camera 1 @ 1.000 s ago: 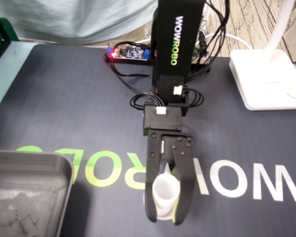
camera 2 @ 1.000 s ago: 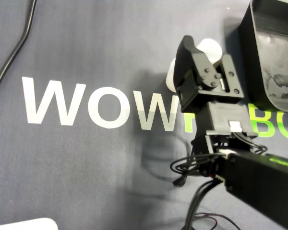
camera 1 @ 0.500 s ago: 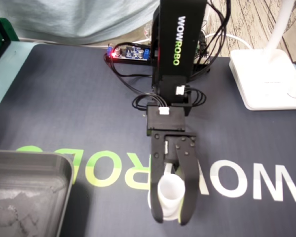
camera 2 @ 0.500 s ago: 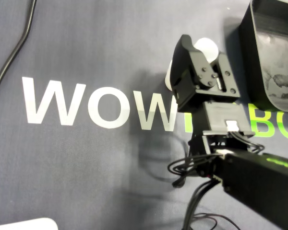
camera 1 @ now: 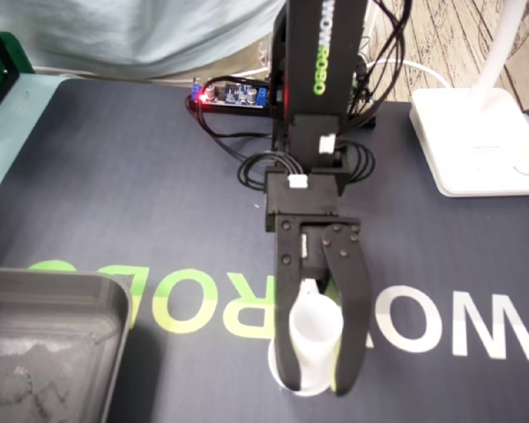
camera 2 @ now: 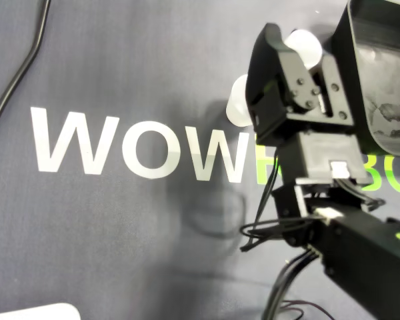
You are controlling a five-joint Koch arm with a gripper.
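The arm (camera 1: 322, 79) stands steep at the back of the fixed view, black links stacked and the wrist bent over so the claw (camera 1: 316, 381) points about level toward the camera. Its two long jaws are closed in on a white cup (camera 1: 316, 322), one against each side. From overhead the claw (camera 2: 301, 41) looks tilted, with wrist cables looping loose behind it.
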